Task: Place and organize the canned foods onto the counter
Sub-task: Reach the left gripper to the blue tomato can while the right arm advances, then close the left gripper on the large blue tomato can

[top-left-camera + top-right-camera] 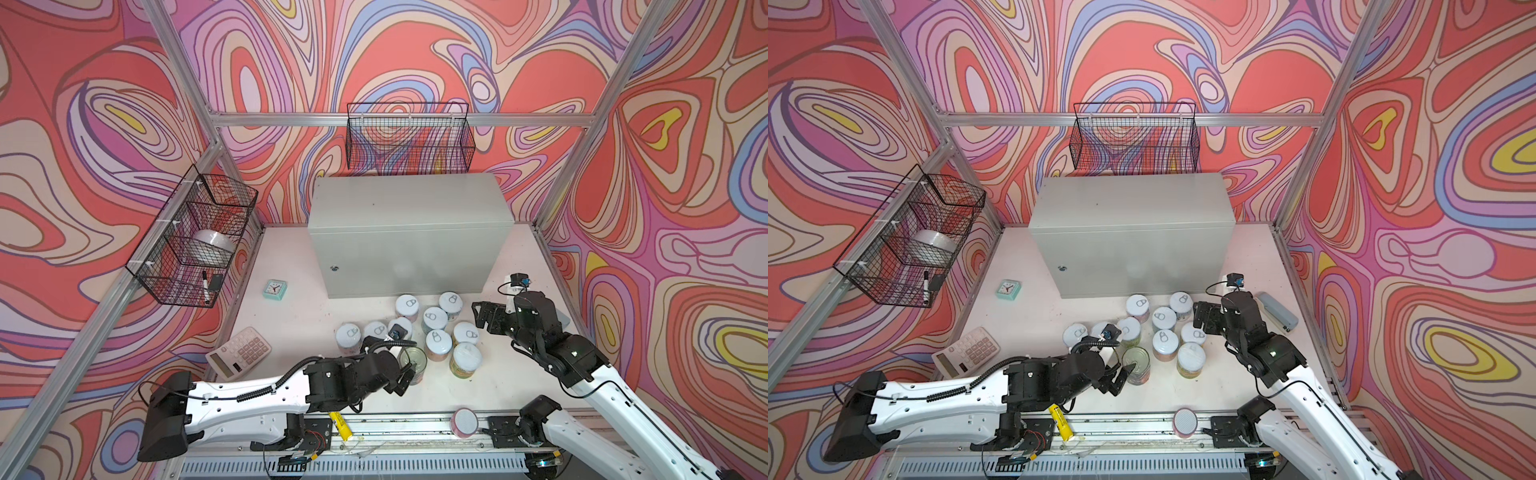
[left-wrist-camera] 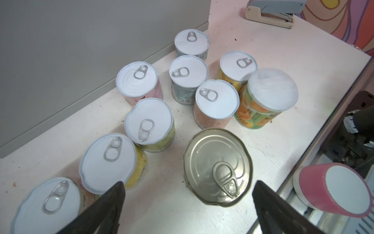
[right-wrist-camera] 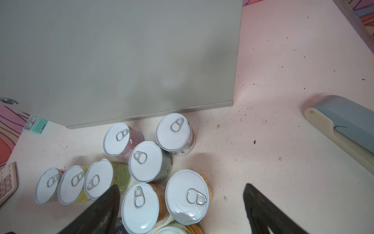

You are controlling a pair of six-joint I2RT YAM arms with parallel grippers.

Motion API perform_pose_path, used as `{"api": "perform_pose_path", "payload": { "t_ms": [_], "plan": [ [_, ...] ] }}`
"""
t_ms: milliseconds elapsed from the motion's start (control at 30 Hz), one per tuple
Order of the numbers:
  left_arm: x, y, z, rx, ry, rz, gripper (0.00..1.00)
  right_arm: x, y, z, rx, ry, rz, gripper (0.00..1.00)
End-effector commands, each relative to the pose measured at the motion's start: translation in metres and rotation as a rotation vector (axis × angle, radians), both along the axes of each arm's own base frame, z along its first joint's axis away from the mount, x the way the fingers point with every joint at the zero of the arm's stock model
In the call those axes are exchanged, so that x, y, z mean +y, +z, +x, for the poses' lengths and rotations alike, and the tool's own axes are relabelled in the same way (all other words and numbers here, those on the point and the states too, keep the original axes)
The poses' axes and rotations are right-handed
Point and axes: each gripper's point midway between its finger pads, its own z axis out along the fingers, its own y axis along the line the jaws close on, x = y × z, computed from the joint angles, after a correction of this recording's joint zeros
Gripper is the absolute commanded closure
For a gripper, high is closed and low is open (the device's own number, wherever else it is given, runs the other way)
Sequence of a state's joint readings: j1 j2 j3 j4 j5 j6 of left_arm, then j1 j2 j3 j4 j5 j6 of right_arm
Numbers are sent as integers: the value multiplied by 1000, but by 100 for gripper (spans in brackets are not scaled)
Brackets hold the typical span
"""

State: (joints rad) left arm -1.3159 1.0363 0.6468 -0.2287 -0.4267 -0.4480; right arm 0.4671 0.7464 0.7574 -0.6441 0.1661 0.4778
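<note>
Pale tabletop (image 3: 273, 141) opens between the cans (image 1: 435, 319) and its right edge, counter (image 1: 407, 199) behind; both jaws spread wide

**Enclosure seen in both top views.** A pale, speckled table (image 1: 291, 316) forms the floor of the cell. Three walls rise from its edges: the back wall (image 1: 395, 54), the left wall (image 1: 83, 166) and the right wall (image 1: 685, 208). All are printed with swirling bands of coral, pink, lilac, cream and yellow. Aluminium frame bars (image 1: 291, 119) follow the wall joints above the table. A black rear basket (image 1: 409, 137) hangs on the back wall above the table's far edge. A partitioned side basket (image 1: 195, 232) hangs on the left wall. A metal rail (image 1: 415, 424) and a slotted grey duct (image 1: 374, 465) border the table's near edge. Light is even, with soft shadows.
</note>
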Motion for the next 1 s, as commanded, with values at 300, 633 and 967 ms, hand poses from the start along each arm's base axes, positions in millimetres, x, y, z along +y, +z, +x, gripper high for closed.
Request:
{"api": "perform_pose_path", "payload": {
  "t_ms": [300, 633, 967],
  "plan": [
    [-31, -16, 1, 21, 7, -90, 0, 8, -22, -3, 44, 24, 20, 2],
    [-39, -47, 4, 47, 38, -83, 0, 10, -26, 2, 50, 29, 8, 4],
    [-39, -65, 24, -22, 146, -55, 0, 8, -25, 8, 40, 14, -17, 5]
  ]
}}
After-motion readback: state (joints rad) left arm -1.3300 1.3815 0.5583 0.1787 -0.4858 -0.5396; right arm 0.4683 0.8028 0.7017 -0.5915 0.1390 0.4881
